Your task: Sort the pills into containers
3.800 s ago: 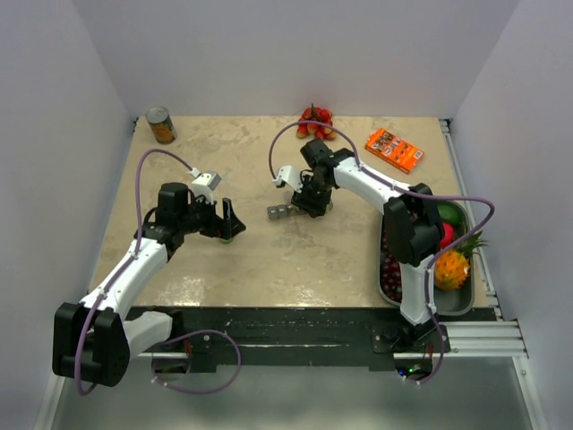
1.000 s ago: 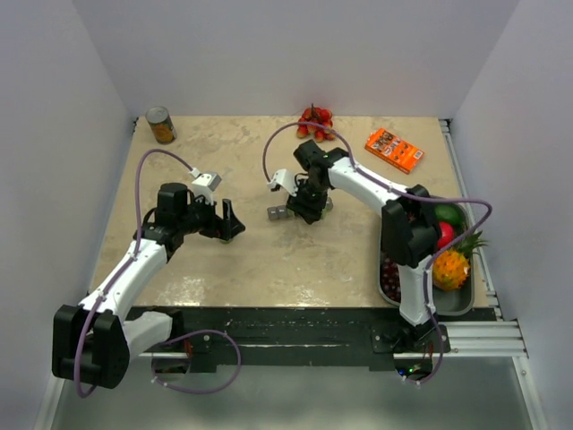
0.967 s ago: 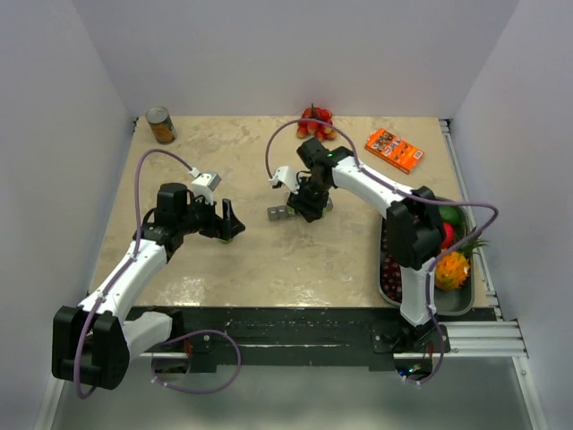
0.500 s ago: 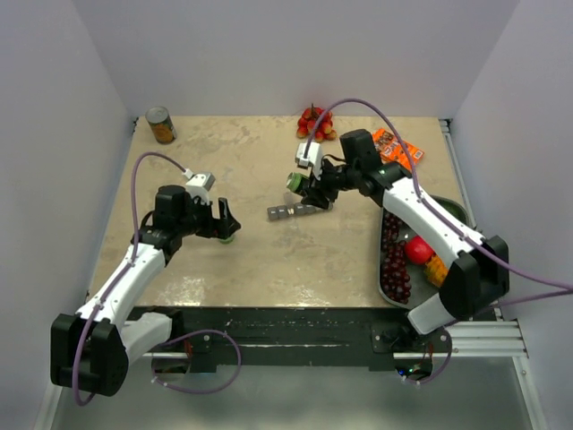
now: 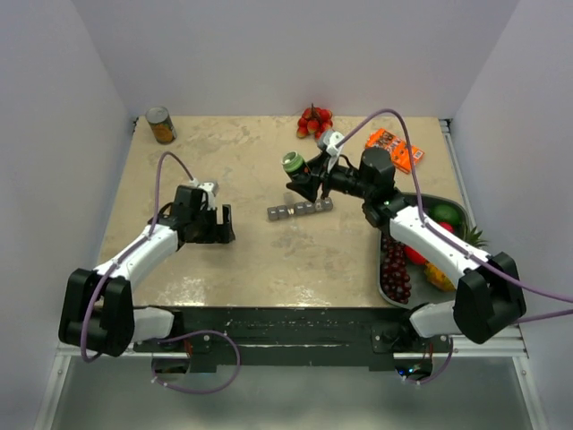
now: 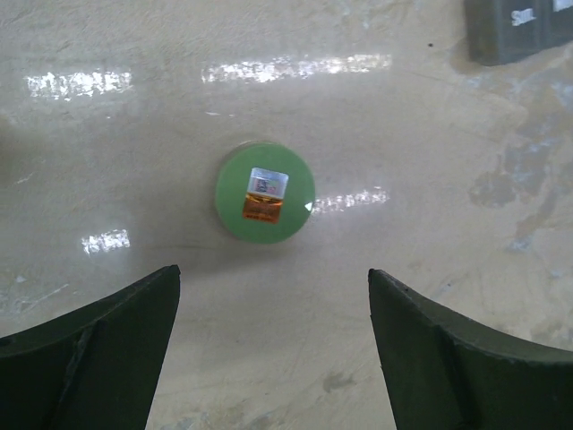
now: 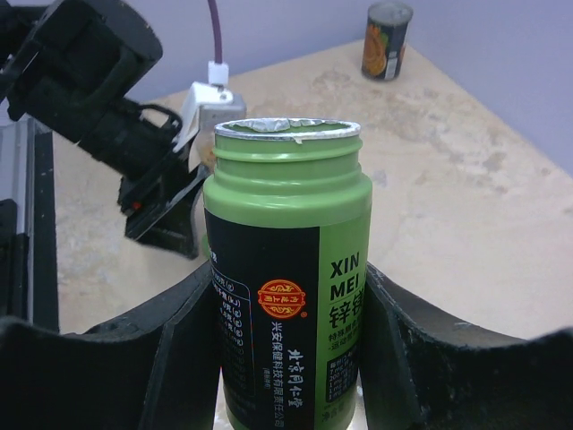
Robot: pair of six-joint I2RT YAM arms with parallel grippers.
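Observation:
The containers (image 5: 300,210) are a dark-grey strip of lidded compartments lying mid-table; one end of the strip (image 6: 519,27) shows at the top right of the left wrist view. My right gripper (image 5: 303,175) is shut on an uncapped green bottle (image 7: 286,269) and holds it above the table, just behind the strip. The bottle's mouth still carries a foil seal. My left gripper (image 6: 273,270) hangs open over the table, with the round green cap (image 6: 264,191) lying flat just beyond its fingertips. No pills are in view.
An orange-labelled can (image 5: 161,125) stands at the back left. A red fruit cluster (image 5: 313,119) and an orange box (image 5: 394,148) lie at the back. A tray (image 5: 421,198) at the right edge holds grapes (image 5: 394,273) and other fruit.
My right arm has lifted the green bottle off the table and swung it back, away from the strip. My left arm has shifted slightly; its gripper now points down over the cap.

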